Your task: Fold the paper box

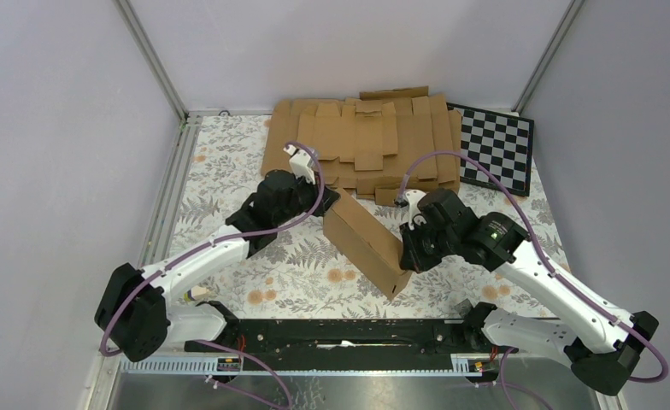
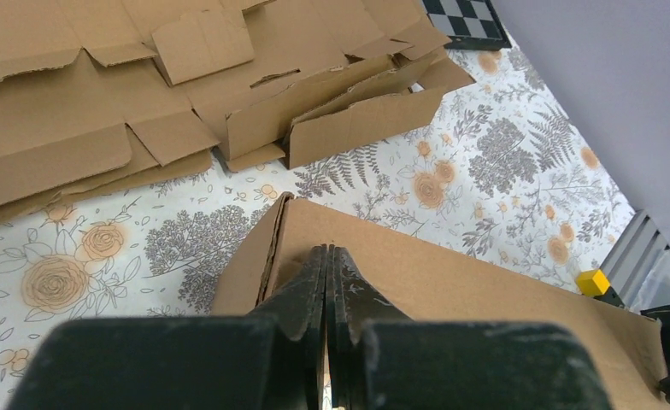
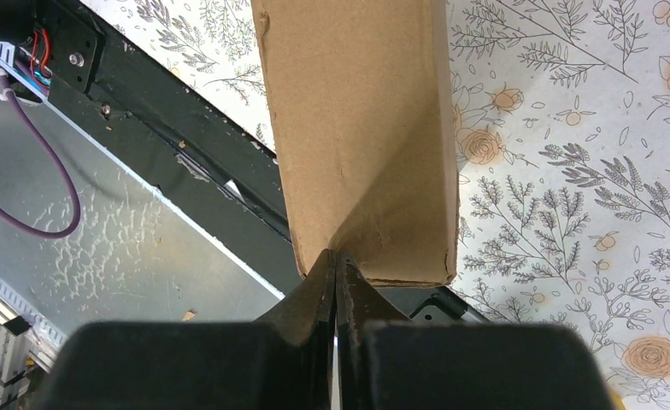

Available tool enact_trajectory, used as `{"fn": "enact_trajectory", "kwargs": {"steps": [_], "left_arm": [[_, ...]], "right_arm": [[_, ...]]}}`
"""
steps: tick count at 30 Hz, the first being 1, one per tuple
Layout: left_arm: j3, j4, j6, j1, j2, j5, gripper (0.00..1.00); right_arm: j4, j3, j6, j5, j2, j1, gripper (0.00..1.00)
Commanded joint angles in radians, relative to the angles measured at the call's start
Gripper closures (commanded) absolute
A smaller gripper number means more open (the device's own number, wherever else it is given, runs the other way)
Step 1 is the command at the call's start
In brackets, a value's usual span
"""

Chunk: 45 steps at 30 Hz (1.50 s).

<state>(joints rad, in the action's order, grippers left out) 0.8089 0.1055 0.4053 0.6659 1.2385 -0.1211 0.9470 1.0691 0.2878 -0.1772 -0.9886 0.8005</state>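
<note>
The paper box (image 1: 366, 243) is a folded, closed-looking brown cardboard shape lying diagonally on the floral mat, between the two arms. My left gripper (image 1: 327, 202) is shut, with its tips on the box's far-left end. In the left wrist view the shut tips (image 2: 326, 249) rest against the box's top face (image 2: 468, 273) near its corner. My right gripper (image 1: 402, 253) is shut at the box's near-right end. In the right wrist view its tips (image 3: 336, 254) touch the box (image 3: 357, 128) near its lower end. No cardboard shows between either pair of jaws.
A pile of flat cardboard blanks (image 1: 366, 145) lies at the back of the mat, also in the left wrist view (image 2: 75, 111). A checkerboard (image 1: 496, 149) lies at the back right. A black rail (image 1: 340, 329) runs along the near edge, just past the box's near end.
</note>
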Motion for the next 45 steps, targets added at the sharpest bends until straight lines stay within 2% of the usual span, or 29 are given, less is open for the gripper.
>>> {"fn": "enact_trajectory", "kwargs": {"steps": [1,2,3,5,11,16,18,21,24,27,32,34,36,40,42,43,45], "left_arm": [[-0.079,-0.038,0.020,-0.027,0.014,-0.025,1.00],[-0.066,-0.041,0.017,-0.028,0.007,-0.036,1.00],[-0.050,-0.044,0.005,-0.028,-0.001,-0.051,1.00],[-0.009,-0.056,-0.012,-0.028,-0.019,-0.074,1.00],[0.114,-0.128,-0.044,-0.028,-0.049,-0.074,1.00],[0.028,-0.097,-0.007,-0.030,-0.039,-0.032,1.00],[-0.037,-0.051,0.017,-0.032,-0.029,-0.038,1.00],[-0.125,0.041,0.044,-0.032,-0.014,-0.065,1.00],[-0.131,0.056,0.037,-0.032,-0.009,-0.097,1.00],[-0.080,-0.003,0.010,-0.032,-0.026,-0.106,1.00],[0.013,-0.102,-0.018,-0.032,-0.085,-0.106,1.00],[0.024,-0.129,-0.009,-0.032,-0.114,-0.095,0.94],[0.019,-0.136,0.006,-0.032,-0.155,-0.071,0.83],[0.016,-0.178,0.011,-0.032,-0.267,0.001,0.45],[0.034,-0.222,0.002,-0.032,-0.309,0.052,0.15],[0.048,-0.246,-0.007,-0.032,-0.323,0.069,0.04],[0.091,-0.313,-0.040,-0.032,-0.335,0.095,0.01]], "right_arm": [[0.015,0.012,-0.035,0.051,-0.007,0.006,1.00],[0.015,0.021,-0.041,0.053,-0.009,0.005,1.00],[0.016,0.032,-0.051,0.054,-0.013,0.005,0.94],[0.028,0.063,-0.076,0.058,-0.023,0.005,0.88],[0.050,0.145,-0.116,0.105,-0.051,0.005,0.87],[0.041,0.120,-0.117,0.090,-0.051,0.005,0.81],[0.041,0.123,-0.122,0.086,-0.055,0.004,0.68],[0.041,0.145,-0.139,0.085,-0.068,0.005,0.33],[0.038,0.185,-0.154,0.094,-0.098,0.005,0.14],[0.019,0.223,-0.162,0.099,-0.134,0.005,0.05],[-0.027,0.265,-0.144,0.101,-0.200,0.005,0.00],[-0.045,0.272,-0.137,0.108,-0.233,0.005,0.00],[-0.057,0.278,-0.128,0.123,-0.273,0.005,0.00],[-0.071,0.298,-0.111,0.126,-0.366,0.005,0.00],[-0.090,0.301,-0.097,0.111,-0.399,0.005,0.00],[-0.095,0.300,-0.091,0.103,-0.412,0.005,0.00],[-0.104,0.299,-0.082,0.091,-0.439,0.005,0.00]]}}
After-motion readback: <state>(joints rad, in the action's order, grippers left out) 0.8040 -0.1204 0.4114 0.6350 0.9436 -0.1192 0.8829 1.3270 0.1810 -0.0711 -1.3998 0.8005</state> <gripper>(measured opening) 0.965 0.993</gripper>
